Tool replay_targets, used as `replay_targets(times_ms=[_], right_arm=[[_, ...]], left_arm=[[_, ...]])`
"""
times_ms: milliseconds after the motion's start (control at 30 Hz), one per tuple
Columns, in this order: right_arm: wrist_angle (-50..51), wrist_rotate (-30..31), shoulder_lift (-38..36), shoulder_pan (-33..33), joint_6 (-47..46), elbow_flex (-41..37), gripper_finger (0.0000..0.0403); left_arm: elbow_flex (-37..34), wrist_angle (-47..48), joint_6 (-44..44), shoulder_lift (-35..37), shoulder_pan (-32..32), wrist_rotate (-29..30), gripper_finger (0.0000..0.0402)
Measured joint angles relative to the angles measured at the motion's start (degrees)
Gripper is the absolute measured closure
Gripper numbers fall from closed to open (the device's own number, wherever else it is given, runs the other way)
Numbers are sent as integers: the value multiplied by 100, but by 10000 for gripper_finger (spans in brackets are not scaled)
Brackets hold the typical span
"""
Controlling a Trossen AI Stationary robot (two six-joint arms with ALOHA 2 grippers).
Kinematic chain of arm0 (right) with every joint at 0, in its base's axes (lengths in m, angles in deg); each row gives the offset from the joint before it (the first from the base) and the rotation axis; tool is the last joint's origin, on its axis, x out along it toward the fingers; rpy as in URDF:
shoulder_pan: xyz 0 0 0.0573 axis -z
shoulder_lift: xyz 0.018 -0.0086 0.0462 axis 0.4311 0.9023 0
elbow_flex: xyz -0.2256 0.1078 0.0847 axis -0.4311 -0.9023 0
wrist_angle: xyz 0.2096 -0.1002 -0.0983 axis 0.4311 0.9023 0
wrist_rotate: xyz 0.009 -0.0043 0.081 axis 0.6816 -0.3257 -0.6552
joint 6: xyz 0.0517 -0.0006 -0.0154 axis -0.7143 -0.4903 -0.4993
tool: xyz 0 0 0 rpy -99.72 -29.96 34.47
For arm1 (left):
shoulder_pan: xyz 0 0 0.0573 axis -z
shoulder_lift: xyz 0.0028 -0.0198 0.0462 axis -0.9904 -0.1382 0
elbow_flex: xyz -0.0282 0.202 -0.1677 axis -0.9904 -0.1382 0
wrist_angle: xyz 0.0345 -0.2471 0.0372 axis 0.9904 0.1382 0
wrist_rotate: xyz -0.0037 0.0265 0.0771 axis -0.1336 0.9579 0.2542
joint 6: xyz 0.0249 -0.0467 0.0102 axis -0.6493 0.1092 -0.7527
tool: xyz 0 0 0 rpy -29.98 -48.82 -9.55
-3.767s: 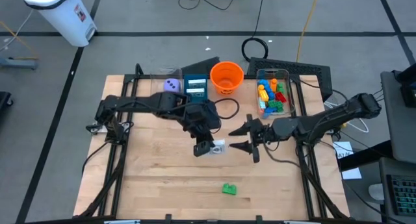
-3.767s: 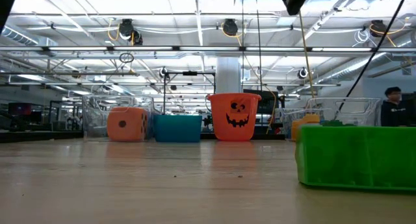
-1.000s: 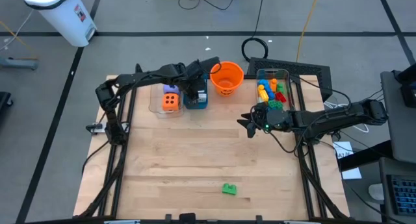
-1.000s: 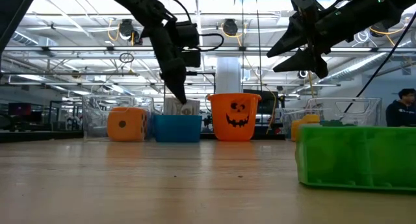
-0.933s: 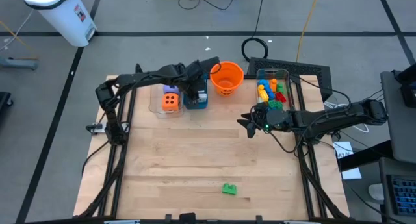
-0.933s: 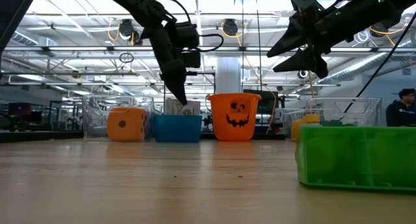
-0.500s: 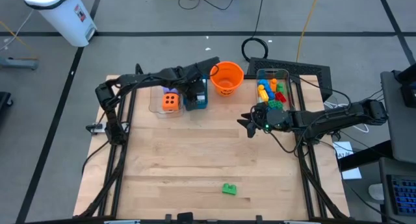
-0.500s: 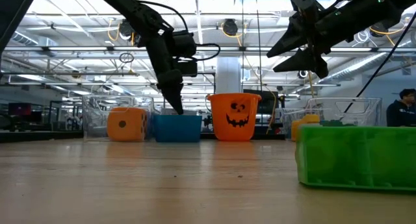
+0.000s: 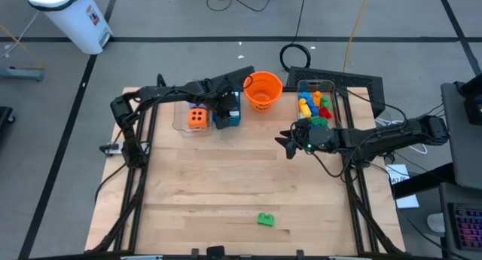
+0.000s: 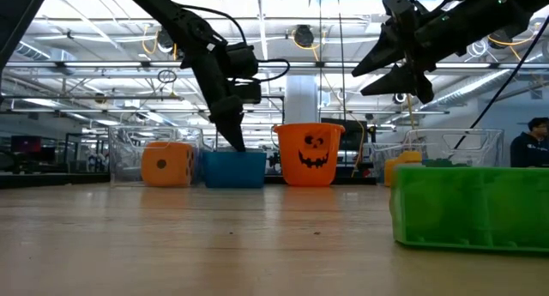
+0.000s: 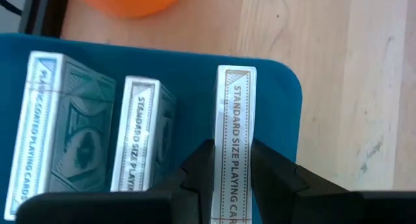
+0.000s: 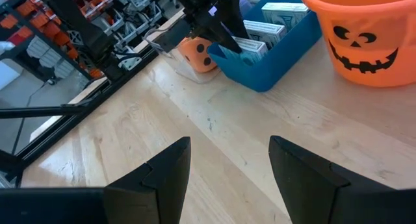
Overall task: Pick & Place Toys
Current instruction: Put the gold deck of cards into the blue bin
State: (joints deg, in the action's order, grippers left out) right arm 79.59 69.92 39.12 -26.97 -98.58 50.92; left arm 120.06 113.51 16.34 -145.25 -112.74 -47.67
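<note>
Firmly, left fingers (image 11: pixel 273 175) pinch card deck (image 11: pixel 233 133).

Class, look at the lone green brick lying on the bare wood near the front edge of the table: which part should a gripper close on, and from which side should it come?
Probably from straight above, closing across the narrow width of the green brick. It lies flat on the table with nothing beside it, so both long sides look free for the fingers.

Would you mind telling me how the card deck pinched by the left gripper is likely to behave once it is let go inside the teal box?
The card deck looks like a stiff, flat carton, so it should not sag. It stands on a narrow edge between the left gripper fingers, so it may tip sideways toward the neighbouring decks in the teal box. Its smooth printed faces could be slippery.
</note>
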Motion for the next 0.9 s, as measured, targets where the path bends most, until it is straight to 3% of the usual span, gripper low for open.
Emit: replay_targets(times_ms=[900], right_arm=[[0,-7,0,0,-7,4,202]], left_arm=[[0,2,50,-2,-32,-189,309]])
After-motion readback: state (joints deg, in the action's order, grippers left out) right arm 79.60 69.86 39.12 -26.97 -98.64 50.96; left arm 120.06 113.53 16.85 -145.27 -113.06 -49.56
